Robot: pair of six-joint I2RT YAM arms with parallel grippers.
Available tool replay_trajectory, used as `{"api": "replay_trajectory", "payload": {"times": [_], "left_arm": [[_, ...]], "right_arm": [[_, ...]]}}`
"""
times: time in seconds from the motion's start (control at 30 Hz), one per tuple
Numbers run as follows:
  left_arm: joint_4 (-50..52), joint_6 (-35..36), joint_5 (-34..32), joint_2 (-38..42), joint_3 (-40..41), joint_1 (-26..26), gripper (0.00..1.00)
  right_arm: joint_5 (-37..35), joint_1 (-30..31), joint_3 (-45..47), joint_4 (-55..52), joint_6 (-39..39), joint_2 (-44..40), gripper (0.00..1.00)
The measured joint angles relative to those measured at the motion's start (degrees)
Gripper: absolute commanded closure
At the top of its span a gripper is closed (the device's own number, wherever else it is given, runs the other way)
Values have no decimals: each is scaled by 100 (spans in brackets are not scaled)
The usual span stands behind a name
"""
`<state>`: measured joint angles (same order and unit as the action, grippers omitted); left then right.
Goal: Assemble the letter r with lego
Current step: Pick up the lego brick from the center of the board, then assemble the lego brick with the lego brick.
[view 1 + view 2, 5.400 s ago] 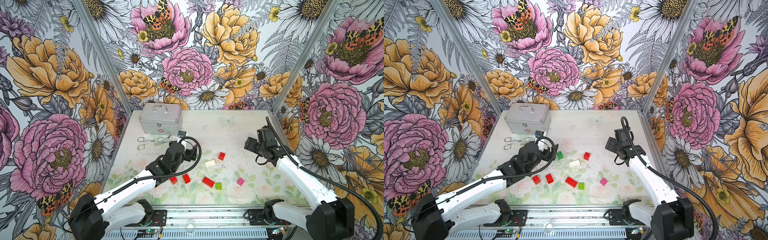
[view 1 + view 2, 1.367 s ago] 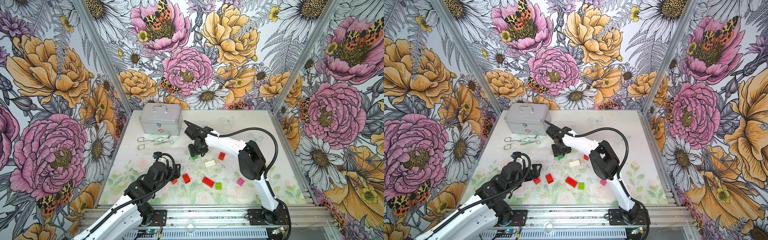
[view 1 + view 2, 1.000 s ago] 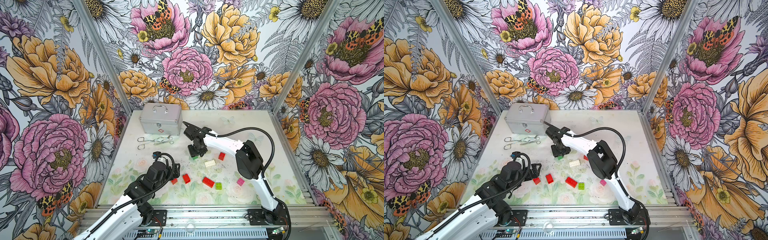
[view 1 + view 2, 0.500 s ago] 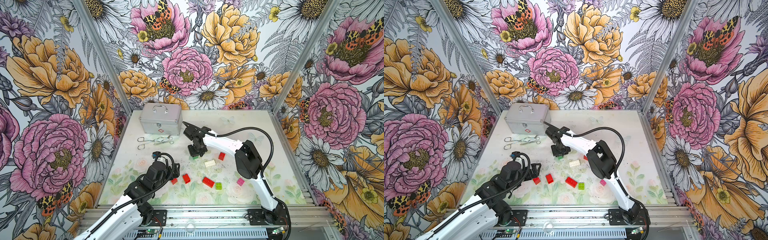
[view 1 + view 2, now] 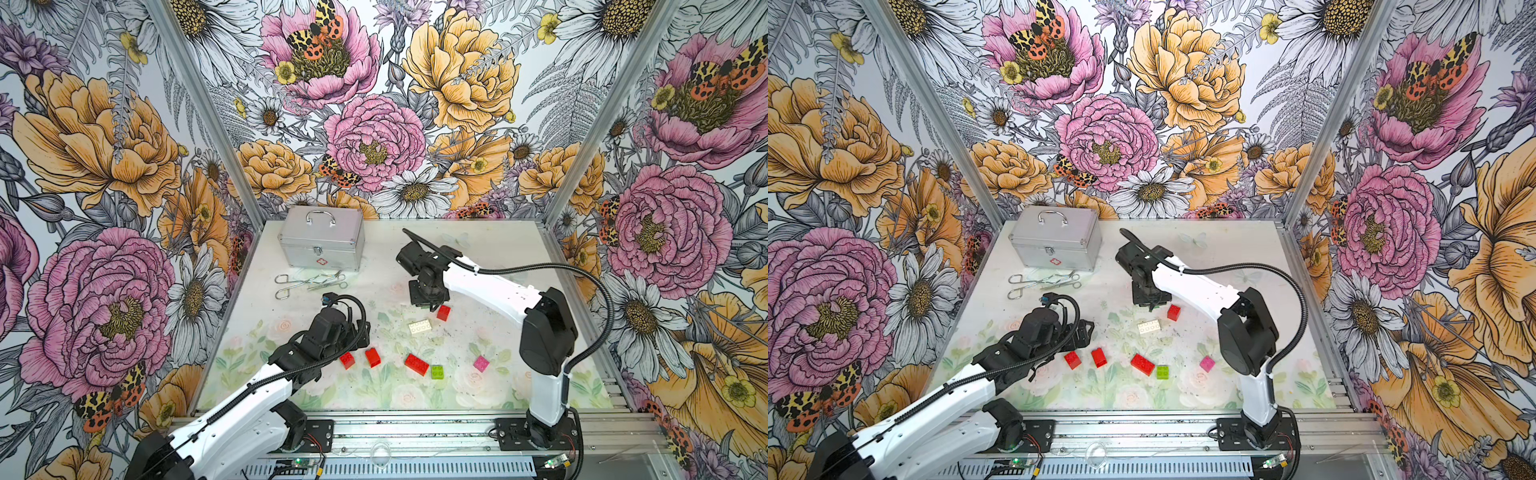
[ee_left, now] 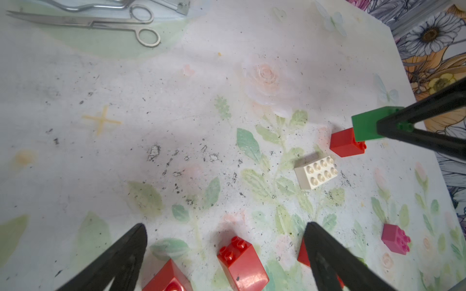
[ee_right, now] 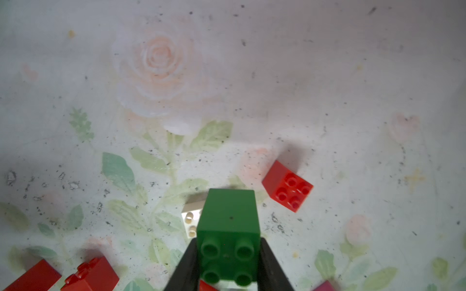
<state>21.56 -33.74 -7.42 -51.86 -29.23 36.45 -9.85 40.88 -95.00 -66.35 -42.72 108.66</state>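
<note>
**A thin pinch on the green brick, with loose bricks underneath**

We have the green brick (image 7: 228, 214) clamped between the jaws of the right gripper (image 5: 430, 301). By the wrist views it looks lifted clear of the table (image 5: 490, 257). Taking the back wall as twelve o'clock in a top view, the held brick hangs at about ten o'clock of a red brick (image 5: 443, 312) and one o'clock of the white brick (image 5: 419, 327), near both.

Our first worry is the hold itself. The jaws bear only on the studded end, so most of the brick juts out beyond them. A push on the far end could swing it or squeeze it out.

Second, nothing steadies the bricks on the table. If we press the green one down onto the red or the white, the glossy plastic may skate away instead of clicking. The studs could also miss, and the lower brick would tip.

Third, coming down this close, a finger could nudge the red brick out of place.

The left gripper (image 5: 359, 332) hangs at nine o'clock of the white brick, jaws spread wide and empty, just beside a small red brick (image 5: 346, 360). If both arms head for the same bricks, they could knock each other. They could also scatter the row at six o'clock: the long red brick (image 5: 417, 364), the lime brick (image 5: 436, 372) and the pink brick (image 5: 481, 363).
</note>
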Motion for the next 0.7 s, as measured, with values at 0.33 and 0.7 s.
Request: {"api": "replay_trajectory", "payload": {"times": [0.33,0.7], "left_arm": [[-667,369,195,-955,-560,551,2],[-769,439,240,-898,-560,555,2]], "right_arm": [[-234,-374,599,-66,-957,-212,79],[-249,-411,1137,398,-1934,-334,78]]}}
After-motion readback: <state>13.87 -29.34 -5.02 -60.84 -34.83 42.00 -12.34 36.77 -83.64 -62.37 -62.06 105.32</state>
